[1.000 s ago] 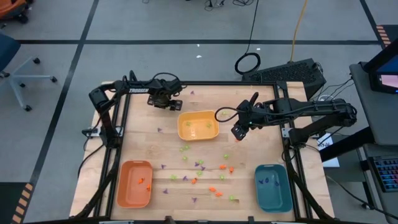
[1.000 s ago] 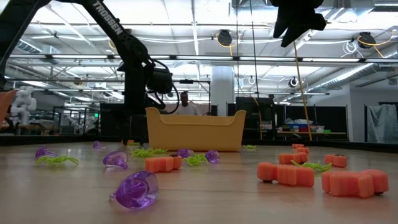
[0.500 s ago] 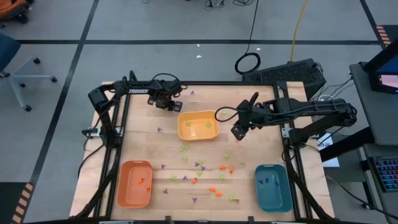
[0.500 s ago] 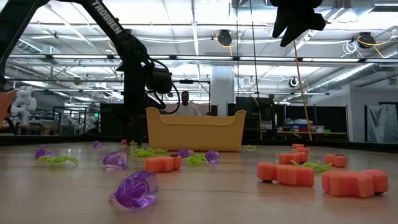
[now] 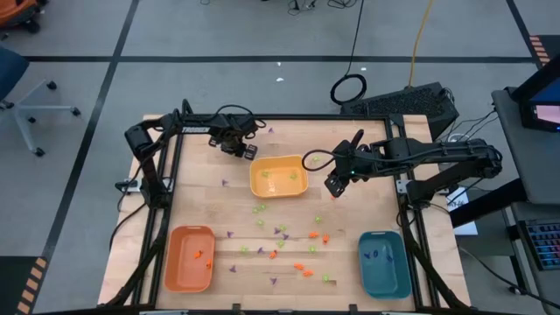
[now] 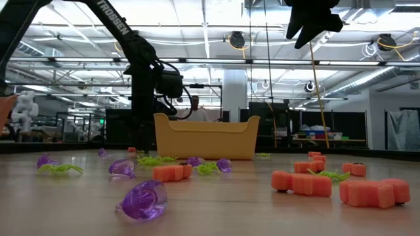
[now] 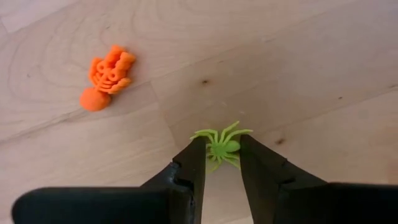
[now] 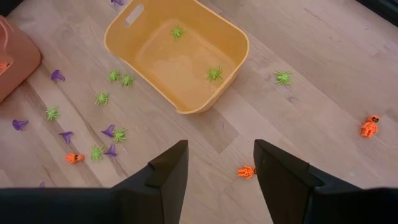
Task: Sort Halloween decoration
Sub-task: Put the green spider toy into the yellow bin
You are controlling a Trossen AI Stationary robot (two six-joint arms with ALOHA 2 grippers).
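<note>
The left gripper point(image 7: 216, 163) is down at the far edge of the table point(image 5: 350, 262), just beside the yellow tray's point(image 5: 278, 188) far left corner, and its two fingers are pinched onto a little light green spider point(image 7: 222, 147). The spider sits flat on the wood with its body squeezed between the fingertips; its legs fan out on the side away from the wrist, and I can't tell which end is the head. Close by lies an orange skeleton point(image 7: 107, 76), lying aslant with its round head toward the wrist and its ribbed body pointing away. The right gripper point(image 8: 216, 167) hovers well above the table on the yellow tray's right side, fingers spread apart and holding nothing. From its wrist camera I count two green spiders inside the yellow tray. There are three trays in all: yellow in the middle far part, an orange tray point(image 5: 189, 258) near left and a teal tray point(image 5: 385, 262) near right. The rest of the orange, green and purple pieces are scattered between the trays. The only readable writing is "TROSSEN" on the left arm point(image 6: 113, 19) in the low view.
</note>
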